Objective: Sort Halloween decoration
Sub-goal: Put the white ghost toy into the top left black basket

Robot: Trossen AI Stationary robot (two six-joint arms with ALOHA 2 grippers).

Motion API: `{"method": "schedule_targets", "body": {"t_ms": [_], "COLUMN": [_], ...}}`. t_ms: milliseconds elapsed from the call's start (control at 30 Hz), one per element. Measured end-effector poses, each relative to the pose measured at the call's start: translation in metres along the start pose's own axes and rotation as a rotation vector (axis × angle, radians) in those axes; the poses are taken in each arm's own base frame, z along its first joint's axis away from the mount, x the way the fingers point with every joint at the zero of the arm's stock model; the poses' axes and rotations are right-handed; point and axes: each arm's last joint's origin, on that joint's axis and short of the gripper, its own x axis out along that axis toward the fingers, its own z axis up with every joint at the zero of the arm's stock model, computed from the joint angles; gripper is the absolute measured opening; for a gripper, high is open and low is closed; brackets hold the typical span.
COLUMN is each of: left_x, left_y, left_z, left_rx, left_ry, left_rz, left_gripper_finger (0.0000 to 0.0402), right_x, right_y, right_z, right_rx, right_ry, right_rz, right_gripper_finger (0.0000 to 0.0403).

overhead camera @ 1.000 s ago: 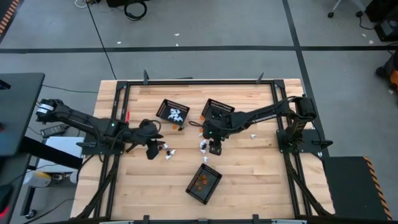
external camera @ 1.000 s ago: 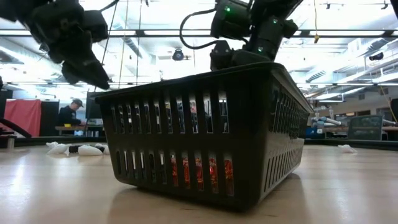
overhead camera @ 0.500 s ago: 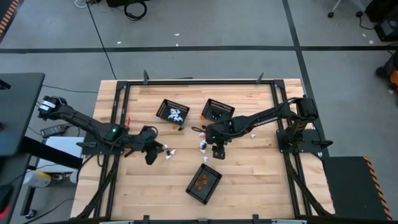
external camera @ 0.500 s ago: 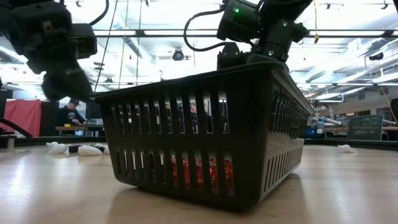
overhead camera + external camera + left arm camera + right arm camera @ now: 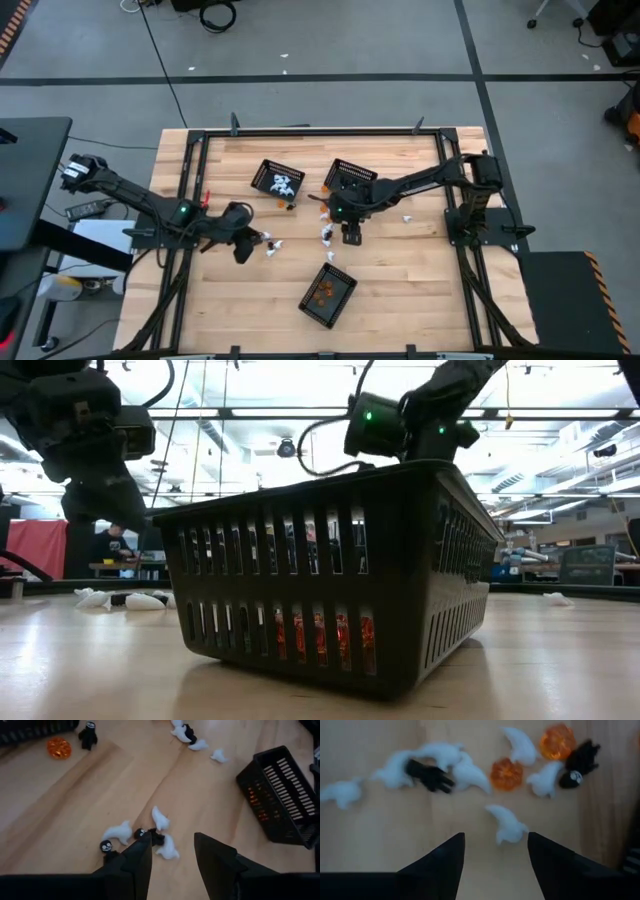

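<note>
Both grippers are spread open and empty: the right gripper (image 5: pixel 492 851) hangs just above a white ghost (image 5: pixel 509 824) in the trinket cluster beyond the orange-filled basket (image 5: pixel 329 294), while the left gripper (image 5: pixel 172 851) hovers over another ghost bunch (image 5: pixel 162 832) (further out to that basket's left).

Basket (image 5: pixel 282 795) edge-cropped (contents obscured)

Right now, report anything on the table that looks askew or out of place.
The basket holding orange trinkets sits skewed to the table's edges. Loose white ghosts and black figures lie scattered on the wood, not in baskets.
</note>
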Motion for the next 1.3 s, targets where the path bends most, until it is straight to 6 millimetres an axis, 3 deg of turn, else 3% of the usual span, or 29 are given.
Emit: {"method": "schedule_targets", "body": {"t_ms": [300,667,767,1067,1300], "left_x": [0.001,0.001,0.001,0.001,0.001], "left_y": [0.003,0.004,0.004,0.004,0.004], "left_z": [0.003,0.003,0.003,0.003,0.003], "left_rx": [-0.012,-0.017,-0.019,-0.015,-0.008], "left_ry": [-0.007,-0.006,-0.006,-0.006,-0.005], "left_rz": [0.021,0.029,0.029,0.029,0.029], "left_gripper_finger": [0.0155,0.0155,0.0155,0.0155,0.0155], "right_x": [0.004,0.022,0.02,0.022,0.023], "right_y": [-0.008,-0.007,-0.006,-0.004,-0.004], "right_z": [0.003,0.002,0.003,0.002,0.002], "right_rx": [-0.024,-0.027,-0.037,-0.031,0.011], "right_ry": [-0.02,0.001,-0.007,0.003,0.002], "right_rz": [-0.011,-0.011,-0.021,0.033,0.044], "right_gripper_finger": [0.0188,0.0166,0.0143,0.0024,0.0007]}}
